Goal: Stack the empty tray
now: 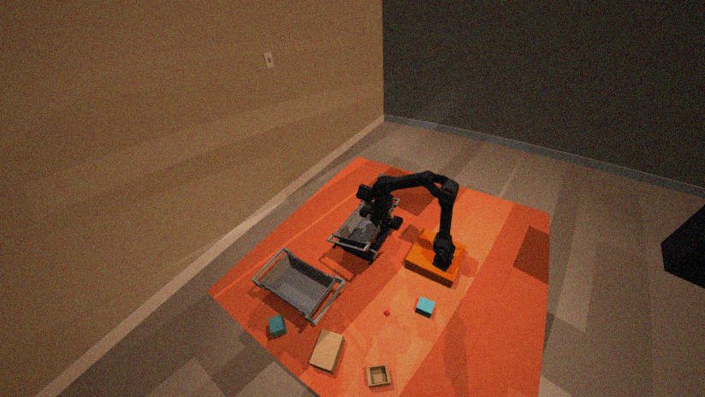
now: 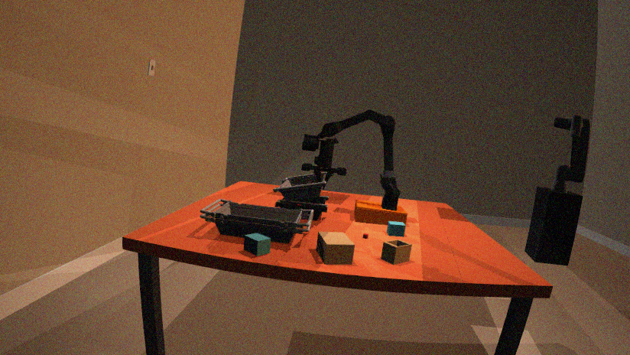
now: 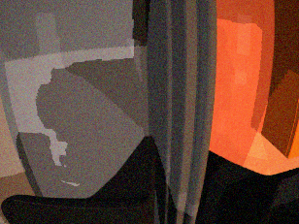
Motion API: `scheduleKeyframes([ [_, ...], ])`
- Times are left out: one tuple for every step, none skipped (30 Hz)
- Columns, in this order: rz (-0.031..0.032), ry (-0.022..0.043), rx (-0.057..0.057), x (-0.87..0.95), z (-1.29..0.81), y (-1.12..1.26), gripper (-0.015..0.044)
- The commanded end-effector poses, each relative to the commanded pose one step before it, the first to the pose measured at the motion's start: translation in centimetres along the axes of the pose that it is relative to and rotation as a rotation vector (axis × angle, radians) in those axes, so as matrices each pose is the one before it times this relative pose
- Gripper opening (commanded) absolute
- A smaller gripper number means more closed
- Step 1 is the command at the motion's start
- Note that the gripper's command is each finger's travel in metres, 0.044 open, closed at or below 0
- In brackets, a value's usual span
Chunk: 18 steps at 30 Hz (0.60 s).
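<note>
My gripper (image 1: 367,216) (image 2: 323,176) (image 3: 161,143) is shut on the side wall of a grey tray (image 1: 356,231) (image 2: 303,188) (image 3: 83,111). I hold the tray, slightly tilted, right above a dark tray (image 1: 388,228) (image 2: 303,204) near the middle of the orange table (image 1: 493,295) (image 2: 462,264). The dark tray's load and bars are mostly hidden under the held tray. In the wrist view the held tray's rim (image 3: 183,91) runs upright between my black fingers. Another grey tray (image 1: 298,286) (image 2: 255,218) lies in front, empty-looking, with wire bars at its ends.
The arm's orange base block (image 1: 428,258) (image 2: 378,212) stands right of the trays. Two teal cubes (image 1: 277,325) (image 1: 425,306), a tan box (image 1: 326,350) (image 2: 335,247), a small open box (image 1: 378,376) (image 2: 395,251) and a tiny red cube (image 1: 387,312) lie near the front edge. A black pedestal (image 2: 553,224) stands beside the table.
</note>
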<state>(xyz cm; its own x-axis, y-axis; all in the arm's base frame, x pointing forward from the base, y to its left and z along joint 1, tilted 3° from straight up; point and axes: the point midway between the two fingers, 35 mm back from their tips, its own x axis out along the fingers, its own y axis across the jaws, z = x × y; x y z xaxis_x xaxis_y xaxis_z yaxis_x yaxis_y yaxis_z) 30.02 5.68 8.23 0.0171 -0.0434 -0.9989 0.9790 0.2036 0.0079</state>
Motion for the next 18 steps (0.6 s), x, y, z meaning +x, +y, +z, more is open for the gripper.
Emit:
scheduleKeyframes([
  [-0.01804,-0.00028,-0.0046,0.526,0.032,-0.506,0.0],
  [0.0,0.0,0.0,0.0,0.0,0.0,0.0],
  [0.0,0.0,0.0,0.0,0.0,0.0,0.0],
  [0.0,0.0,0.0,0.0,0.0,0.0,0.0],
  [0.0,0.0,0.0,0.0,0.0,0.0,0.0],
  [0.0,0.0,0.0,0.0,0.0,0.0,0.0],
  [0.0,0.0,0.0,0.0,0.0,0.0,0.0],
  [-0.00001,0.0,0.0,0.029,0.0,-0.008,0.0],
  [-0.00001,0.0,0.0,0.051,0.001,-0.014,0.0],
  [-0.00002,0.0,0.0,0.075,0.001,-0.021,0.0],
  [-0.00003,-0.00001,0.0,0.105,0.001,-0.029,0.0],
  [-0.00003,-0.00001,0.0,0.112,0.001,-0.032,0.0],
  [-0.00003,-0.00001,0.0,0.126,0.002,-0.036,0.0],
  [-0.00004,-0.00001,0.0,0.145,0.002,-0.043,0.0],
  [-0.00004,-0.00001,0.0,0.138,0.002,-0.042,0.0],
  [-0.00002,0.0,0.0,0.086,0.001,-0.027,0.0],
  [-0.00001,0.0,0.0,0.029,0.0,-0.009,0.0],
  [0.0,0.0,0.0,0.0,0.0,0.0,0.0],
])
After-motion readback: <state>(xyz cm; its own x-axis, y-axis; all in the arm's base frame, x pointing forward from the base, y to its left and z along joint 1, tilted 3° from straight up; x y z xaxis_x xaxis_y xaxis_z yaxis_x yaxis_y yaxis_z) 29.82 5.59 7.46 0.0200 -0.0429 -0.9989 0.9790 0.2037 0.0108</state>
